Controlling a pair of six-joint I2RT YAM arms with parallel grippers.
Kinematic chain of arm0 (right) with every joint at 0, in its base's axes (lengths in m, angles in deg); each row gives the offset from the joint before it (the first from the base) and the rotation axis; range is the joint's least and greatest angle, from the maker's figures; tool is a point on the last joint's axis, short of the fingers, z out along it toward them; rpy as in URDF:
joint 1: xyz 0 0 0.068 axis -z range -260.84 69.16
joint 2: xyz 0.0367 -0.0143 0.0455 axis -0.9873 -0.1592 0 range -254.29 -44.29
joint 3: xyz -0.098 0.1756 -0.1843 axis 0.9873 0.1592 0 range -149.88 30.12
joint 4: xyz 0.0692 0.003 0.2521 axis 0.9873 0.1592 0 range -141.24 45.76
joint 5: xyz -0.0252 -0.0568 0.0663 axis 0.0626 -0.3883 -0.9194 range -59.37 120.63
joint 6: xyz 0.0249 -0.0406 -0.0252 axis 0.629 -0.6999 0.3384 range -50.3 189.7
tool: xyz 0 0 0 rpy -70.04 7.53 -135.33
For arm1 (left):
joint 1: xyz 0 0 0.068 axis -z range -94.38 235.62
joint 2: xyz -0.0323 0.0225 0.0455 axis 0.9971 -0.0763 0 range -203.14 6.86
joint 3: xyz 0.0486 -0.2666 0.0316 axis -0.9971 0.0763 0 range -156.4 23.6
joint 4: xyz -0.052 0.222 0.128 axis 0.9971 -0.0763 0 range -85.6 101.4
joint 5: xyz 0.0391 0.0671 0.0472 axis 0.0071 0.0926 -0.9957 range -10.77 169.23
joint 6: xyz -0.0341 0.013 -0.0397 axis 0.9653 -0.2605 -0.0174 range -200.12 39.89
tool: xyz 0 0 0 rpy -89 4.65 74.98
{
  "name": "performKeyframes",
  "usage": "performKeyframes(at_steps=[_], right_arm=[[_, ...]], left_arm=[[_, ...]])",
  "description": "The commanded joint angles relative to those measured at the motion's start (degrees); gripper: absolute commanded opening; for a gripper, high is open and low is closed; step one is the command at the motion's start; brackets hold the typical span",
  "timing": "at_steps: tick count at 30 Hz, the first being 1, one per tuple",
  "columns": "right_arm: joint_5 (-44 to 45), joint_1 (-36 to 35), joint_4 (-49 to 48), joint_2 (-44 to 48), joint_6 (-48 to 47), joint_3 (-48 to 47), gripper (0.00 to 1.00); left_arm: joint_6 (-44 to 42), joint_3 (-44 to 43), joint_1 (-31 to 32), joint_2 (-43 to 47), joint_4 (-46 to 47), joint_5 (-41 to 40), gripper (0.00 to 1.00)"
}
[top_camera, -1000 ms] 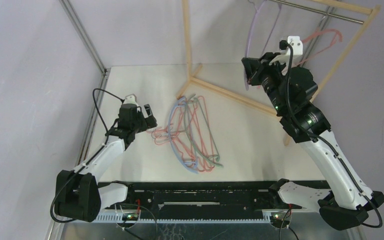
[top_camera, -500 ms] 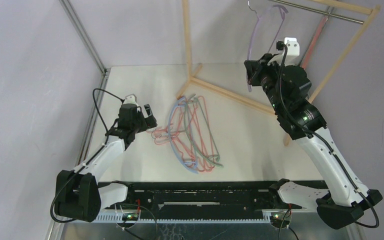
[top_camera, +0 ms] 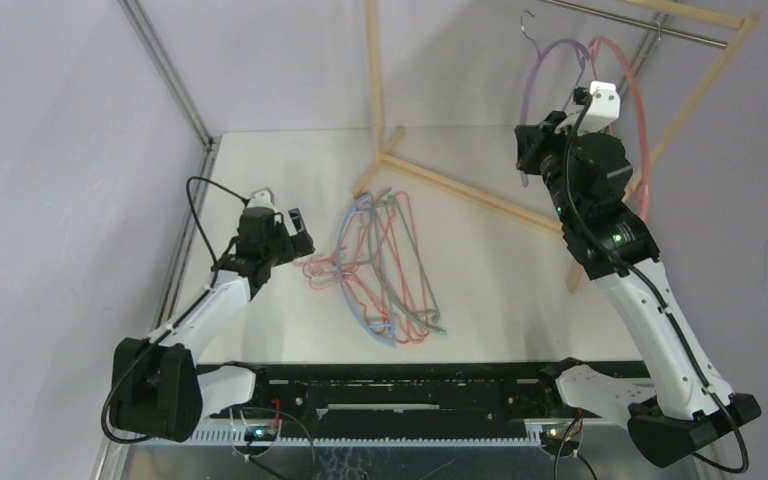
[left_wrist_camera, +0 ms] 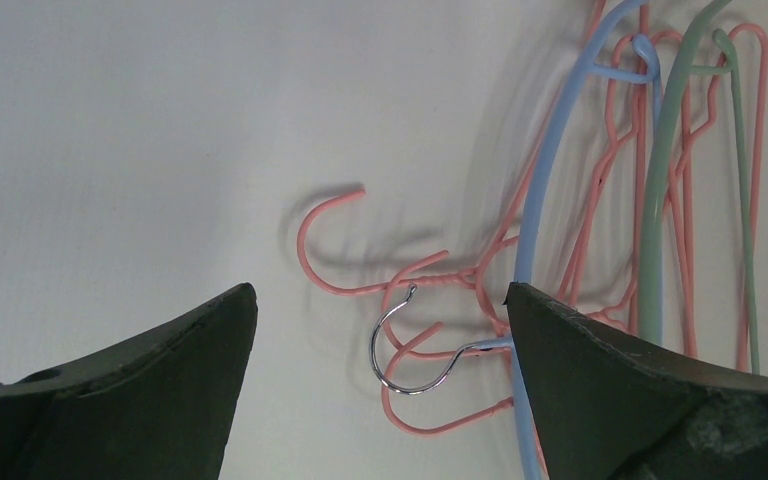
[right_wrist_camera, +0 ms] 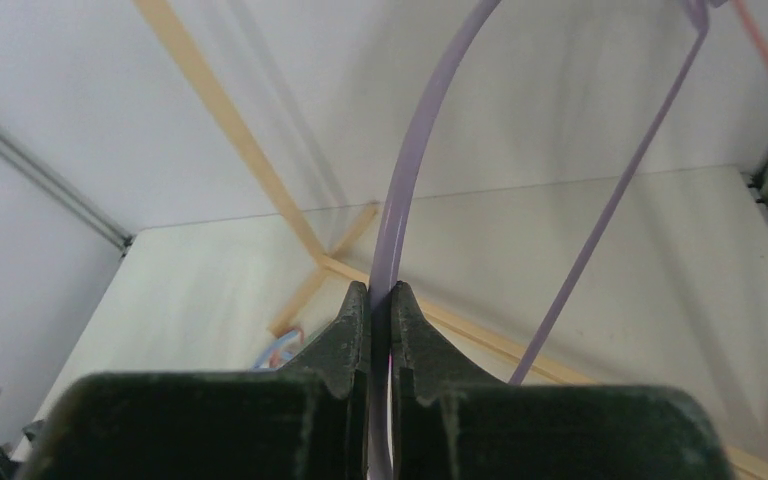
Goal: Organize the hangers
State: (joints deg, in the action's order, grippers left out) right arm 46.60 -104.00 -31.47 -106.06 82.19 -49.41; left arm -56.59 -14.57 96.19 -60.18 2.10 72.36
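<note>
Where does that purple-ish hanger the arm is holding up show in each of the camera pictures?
Top external: the lilac hanger is at upper right, pinched by the right gripper.
Left wrist: not in it; only the pile of hangers shows there.
Right wrist: the lilac hanger is at centre, its curved arm rising out of the shut right gripper.
Shared landmark: the wooden rack frame, seen in the top and right wrist views.

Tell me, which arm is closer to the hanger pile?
Left. The left arm has open jaws beside the hanger pile; the right arm is up at the rack, gripping a lilac hanger.
</note>
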Motion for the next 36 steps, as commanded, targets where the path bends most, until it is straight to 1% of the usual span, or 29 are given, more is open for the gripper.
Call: performKeyframes(at_steps=[1,14,22,36], right_arm=[[-1.08,1.61,-3.7,3.81,0.08,-0.46,0.0],[-6.87,0.81,0.77,6.85,2.17,-0.45,0.0],[-7.5,0.09,1.6,8.54,1.71,-1.3,0.0],[-7.5,-0.15,1.4,6.88,1.16,-6.8,0.0]], left_arm=[[0.26,-0.66,-0.16,-0.6,2.6,0.72,1.0],[1.05,-1.08,-0.03,-1.79,3.15,1.41,1.0],[1.45,-0.81,0.18,-2.19,3.59,1.55,1.0],[1.54,-2.19,0.4,-4.52,4.42,1.61,1.0]])
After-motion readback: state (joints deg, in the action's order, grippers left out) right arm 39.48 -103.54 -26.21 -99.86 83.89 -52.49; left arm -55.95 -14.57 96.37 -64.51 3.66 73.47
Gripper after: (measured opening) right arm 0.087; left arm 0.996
